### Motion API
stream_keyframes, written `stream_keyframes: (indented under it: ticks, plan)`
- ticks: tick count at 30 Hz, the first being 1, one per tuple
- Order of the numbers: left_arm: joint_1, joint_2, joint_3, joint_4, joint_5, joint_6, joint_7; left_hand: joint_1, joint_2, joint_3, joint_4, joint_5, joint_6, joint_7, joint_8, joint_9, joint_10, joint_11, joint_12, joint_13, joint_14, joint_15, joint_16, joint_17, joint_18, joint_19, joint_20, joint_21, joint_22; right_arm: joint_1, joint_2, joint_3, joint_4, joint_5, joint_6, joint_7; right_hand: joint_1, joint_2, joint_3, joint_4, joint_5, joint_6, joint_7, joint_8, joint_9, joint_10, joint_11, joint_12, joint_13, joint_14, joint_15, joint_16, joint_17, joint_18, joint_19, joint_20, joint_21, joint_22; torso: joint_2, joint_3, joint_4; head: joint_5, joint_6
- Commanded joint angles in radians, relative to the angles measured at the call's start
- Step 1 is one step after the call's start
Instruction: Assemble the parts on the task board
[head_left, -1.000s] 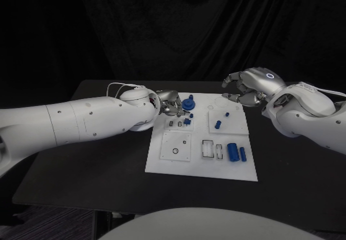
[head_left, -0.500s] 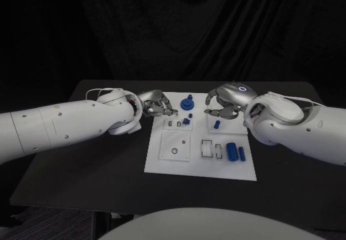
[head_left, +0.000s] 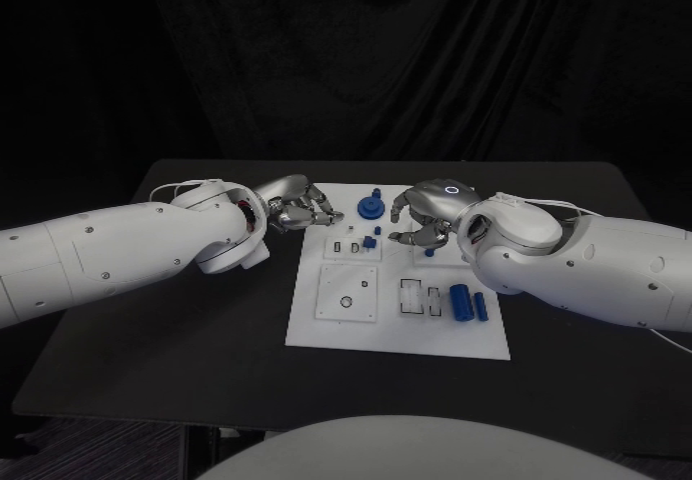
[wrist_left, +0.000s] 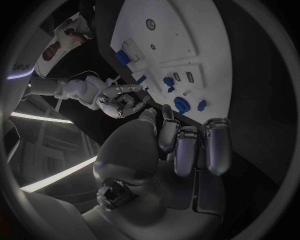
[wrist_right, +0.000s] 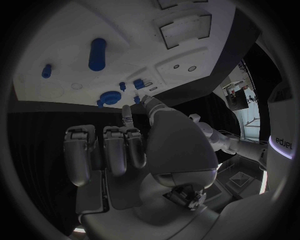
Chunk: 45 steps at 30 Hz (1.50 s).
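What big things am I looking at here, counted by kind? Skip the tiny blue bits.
Silver many-fingered hands: 2, left hand and right hand
White task board: 1
Black table: 1
Long blue cylinders lying on the board: 2
Round blue disc part: 1
Total: 7

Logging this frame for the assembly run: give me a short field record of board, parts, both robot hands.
board: white task board at the middle of the black table
parts: large blue cylinder at the near right; blue round gear-like part at the far edge
left robot hand: at the board's far left corner, fingers curled, nothing visibly held
right robot hand: over the board's far right area, fingers curled, nothing visibly held
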Motion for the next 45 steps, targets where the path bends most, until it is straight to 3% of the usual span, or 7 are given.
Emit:
stream_keyframes:
  ticks: [1, 11, 16, 17, 24, 32, 45]
  plan:
    - [-0.001, -0.006, 0.001, 0.003, 0.03, -0.014, 0.034, 0.01, -0.001, 0.007, -0.002, 0.005, -0.01, 0.0, -0.006, 0.001, 0.176, -0.046, 0.189, 0.46, 0.108, 0.0, 0.003, 0.263, -0.013, 0.0, 0.009, -0.001, 0.053, -0.009, 0.013, 0.001, -0.014, -0.011, 0.016, -0.028, 0.001, 0.003, 0.001, -0.011, -0.002, -0.01, 0.002, -0.009, -0.002, 0.104, 0.008, 0.003, 0.263, 0.106, 0.007, 0.003, 0.263, -0.008, 0.106, 0.007, 0.003, 0.263, 0.003, -0.0063, 0.0058, -0.007, 0.0]
    - [-0.001, -0.022, 0.001, 0.007, 0.031, 0.0, 0.025, 0.014, -0.001, 0.011, -0.003, 0.013, -0.011, 0.001, -0.01, 0.002, 0.176, -0.045, 0.189, 0.46, 0.108, 0.001, 0.003, 0.263, -0.012, -0.003, 0.01, -0.002, 0.051, -0.029, 0.053, 0.001, -0.049, -0.03, -0.002, -0.016, 0.007, 0.005, 0.002, -0.025, -0.002, -0.019, 0.007, -0.028, -0.007, 0.104, 0.012, 0.003, 0.263, 0.106, 0.01, 0.003, 0.263, -0.008, 0.106, 0.011, 0.003, 0.263, 0.01, -0.0159, 0.0079, -0.012, 0.0]
    - [-0.001, -0.025, 0.001, 0.006, 0.031, 0.005, 0.022, 0.014, 0.0, 0.011, -0.003, 0.013, -0.011, 0.001, -0.01, 0.002, 0.176, -0.045, 0.189, 0.46, 0.108, 0.001, 0.003, 0.263, -0.012, -0.003, 0.01, -0.003, 0.051, -0.034, 0.071, 0.001, -0.062, -0.045, -0.003, -0.015, 0.006, 0.006, 0.001, -0.026, -0.002, -0.02, 0.008, -0.031, -0.007, 0.104, 0.013, 0.003, 0.263, 0.106, 0.011, 0.003, 0.263, -0.008, 0.106, 0.011, 0.003, 0.263, 0.012, -0.0183, 0.0098, -0.016, 0.0]
    - [-0.001, -0.025, 0.001, 0.006, 0.031, 0.006, 0.021, 0.014, 0.0, 0.011, -0.003, 0.013, -0.011, 0.001, -0.01, 0.002, 0.176, -0.045, 0.189, 0.46, 0.108, 0.001, 0.003, 0.263, -0.012, -0.003, 0.01, -0.003, 0.051, -0.035, 0.074, 0.001, -0.064, -0.046, -0.003, -0.014, 0.005, 0.007, 0.001, -0.025, -0.002, -0.02, 0.008, -0.031, -0.008, 0.104, 0.013, 0.003, 0.263, 0.106, 0.011, 0.003, 0.263, -0.008, 0.106, 0.011, 0.003, 0.263, 0.013, -0.0214, 0.0116, -0.017, 0.0]
    - [-0.002, -0.027, 0.001, 0.003, 0.031, 0.014, 0.017, 0.014, 0.0, 0.012, -0.003, 0.014, -0.01, 0.001, -0.01, 0.003, 0.176, -0.045, 0.189, 0.46, 0.108, 0.001, 0.003, 0.263, -0.012, -0.004, 0.011, -0.004, 0.049, -0.036, 0.094, 0.002, -0.08, -0.051, 0.005, -0.015, 0.002, 0.008, 0.0, -0.025, -0.002, -0.019, 0.009, -0.035, -0.009, 0.104, 0.015, 0.003, 0.263, 0.106, 0.012, 0.003, 0.263, -0.008, 0.106, 0.012, 0.003, 0.263, 0.016, -0.0235, 0.0142, -0.019, 0.0]
    - [-0.003, -0.02, 0.001, -0.004, 0.031, 0.024, 0.014, 0.014, 0.0, 0.013, -0.002, 0.015, -0.009, 0.001, -0.01, 0.003, 0.176, -0.045, 0.189, 0.46, 0.108, 0.002, 0.003, 0.263, -0.012, -0.004, 0.011, -0.004, 0.05, -0.043, 0.114, 0.002, -0.102, -0.052, 0.016, -0.02, -0.008, 0.013, -0.004, -0.03, -0.002, -0.031, 0.017, -0.068, -0.019, 0.104, 0.022, 0.003, 0.263, 0.106, 0.019, 0.003, 0.263, -0.008, 0.106, 0.019, 0.003, 0.263, 0.023, -0.0315, 0.0193, -0.027, 0.0]
    - [-0.009, -0.015, 0.001, -0.01, 0.031, 0.031, 0.014, 0.014, 0.001, 0.014, -0.002, 0.017, -0.008, 0.001, -0.011, 0.004, 0.176, -0.044, 0.189, 0.46, 0.108, 0.002, 0.003, 0.263, -0.011, -0.006, 0.011, -0.005, 0.048, -0.053, 0.14, 0.002, -0.138, -0.052, 0.034, -0.018, -0.015, 0.019, -0.005, -0.03, -0.002, -0.029, 0.021, -0.083, -0.024, 0.104, 0.027, 0.003, 0.263, 0.106, 0.023, 0.003, 0.263, -0.008, 0.106, 0.022, 0.003, 0.263, 0.027, -0.0344, 0.0195, -0.023, 0.0]
